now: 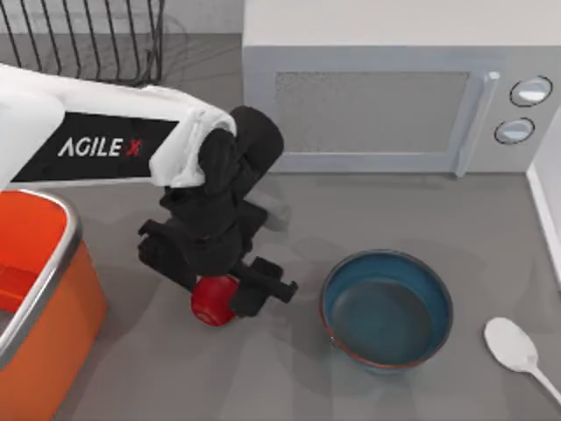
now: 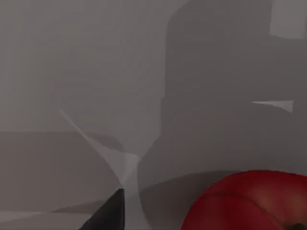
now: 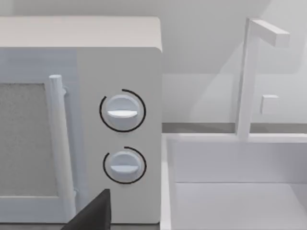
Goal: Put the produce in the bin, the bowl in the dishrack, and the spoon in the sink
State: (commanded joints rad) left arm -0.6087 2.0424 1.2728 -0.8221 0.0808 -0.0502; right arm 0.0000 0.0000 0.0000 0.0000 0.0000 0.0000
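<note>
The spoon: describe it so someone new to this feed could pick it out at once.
Start at the white microwave along the back of the table and come forward past its two knobs to the table's front right corner. There, right of the blue-teal bowl, lies the spoon. It is the one plain white utensil, flat on the grey surface, with an oval head and a thin handle.

Bowl (image 1: 387, 309) btwn fruit (image 1: 210, 303) left, spoon (image 1: 517, 349) right.

White left arm (image 1: 53, 105), black "AGILE X" panel, black hand (image 1: 230, 294).
</note>
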